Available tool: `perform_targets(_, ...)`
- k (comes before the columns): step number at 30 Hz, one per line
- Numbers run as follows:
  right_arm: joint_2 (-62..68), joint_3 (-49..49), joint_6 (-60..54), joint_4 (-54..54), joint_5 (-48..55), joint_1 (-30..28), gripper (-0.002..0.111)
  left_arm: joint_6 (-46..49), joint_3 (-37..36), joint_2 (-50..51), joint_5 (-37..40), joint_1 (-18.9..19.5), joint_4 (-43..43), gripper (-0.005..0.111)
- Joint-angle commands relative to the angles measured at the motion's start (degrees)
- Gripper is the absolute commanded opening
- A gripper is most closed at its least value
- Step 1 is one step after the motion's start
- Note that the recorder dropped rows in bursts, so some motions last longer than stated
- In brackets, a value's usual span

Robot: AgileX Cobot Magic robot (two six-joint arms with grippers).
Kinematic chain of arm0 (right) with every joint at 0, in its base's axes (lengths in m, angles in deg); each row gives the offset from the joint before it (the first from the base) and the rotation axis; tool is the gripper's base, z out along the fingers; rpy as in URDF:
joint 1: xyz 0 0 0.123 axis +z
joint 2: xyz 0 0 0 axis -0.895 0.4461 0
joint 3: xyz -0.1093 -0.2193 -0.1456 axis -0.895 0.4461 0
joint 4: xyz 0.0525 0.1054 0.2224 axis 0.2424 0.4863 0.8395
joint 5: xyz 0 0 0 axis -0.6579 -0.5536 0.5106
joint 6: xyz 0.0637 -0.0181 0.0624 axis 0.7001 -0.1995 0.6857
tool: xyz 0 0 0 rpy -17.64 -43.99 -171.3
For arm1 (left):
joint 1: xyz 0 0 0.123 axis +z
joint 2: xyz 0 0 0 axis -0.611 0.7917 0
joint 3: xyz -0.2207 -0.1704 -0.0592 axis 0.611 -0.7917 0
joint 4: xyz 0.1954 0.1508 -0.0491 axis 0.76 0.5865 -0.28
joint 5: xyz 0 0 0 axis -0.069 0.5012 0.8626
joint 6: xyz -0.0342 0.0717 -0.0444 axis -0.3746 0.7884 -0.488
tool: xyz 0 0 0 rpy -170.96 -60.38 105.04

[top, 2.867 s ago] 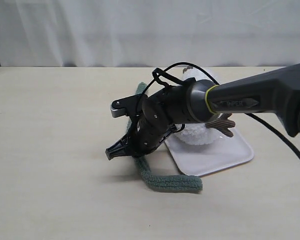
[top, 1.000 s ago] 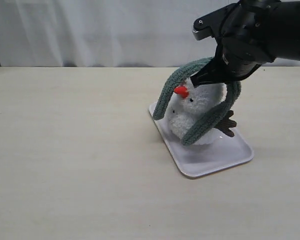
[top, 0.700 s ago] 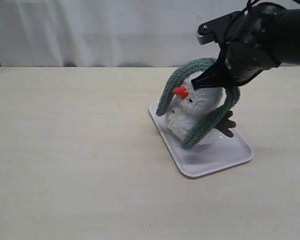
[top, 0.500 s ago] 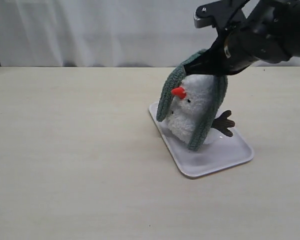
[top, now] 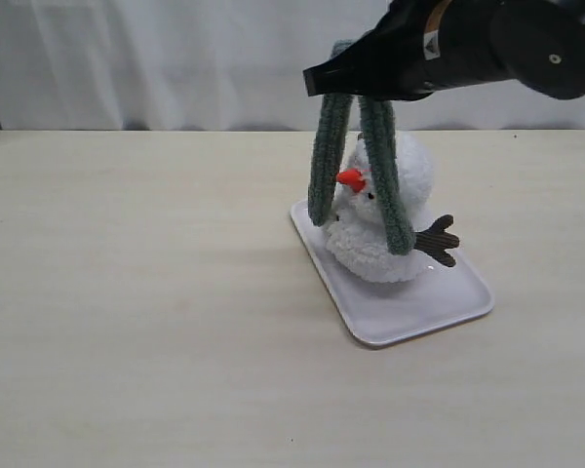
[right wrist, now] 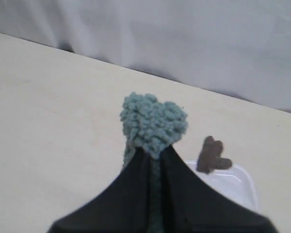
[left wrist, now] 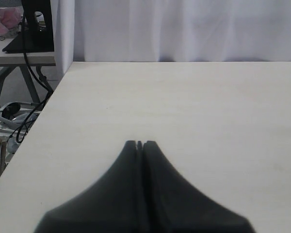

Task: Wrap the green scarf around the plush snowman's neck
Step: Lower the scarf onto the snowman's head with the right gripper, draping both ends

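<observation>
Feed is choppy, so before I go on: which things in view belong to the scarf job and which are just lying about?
Job: green scarf; plush snowman; right end effector, shut on the scarf.
Lying about: white tray under the snowman; left end effector, shut, holding nothing; table.

Lab: white curtain (top: 175, 58) backdrop, pale worktable (top: 127, 322), cluttered side desk (left wrist: 14, 58).

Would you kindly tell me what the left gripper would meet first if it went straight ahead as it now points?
The way looks free: past the left gripper lies only bare table, then the white curtain; which it reaches first is unclear.
</observation>
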Motion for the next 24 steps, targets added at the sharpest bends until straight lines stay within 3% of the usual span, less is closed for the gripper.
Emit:
perform_targets(1,1.76,0.22,-0.57,-0.15,-5.20,1.52,0.004,-0.15,-0.18,-0.10,-0.89,0.27,0.06,0.000)
perform_targets(13,3.46,0.22,-0.38,-0.37,0.21,-4.44,0.004,-0.15,-0.18,-0.10,-0.89,0.27,0.06,0.000)
perform_targets(24,3.46,0.22,-0.38,-8.56,13.64,-4.72,0.004,-0.15,-0.18,-0.10,-0.89,0.27,0.06,0.000)
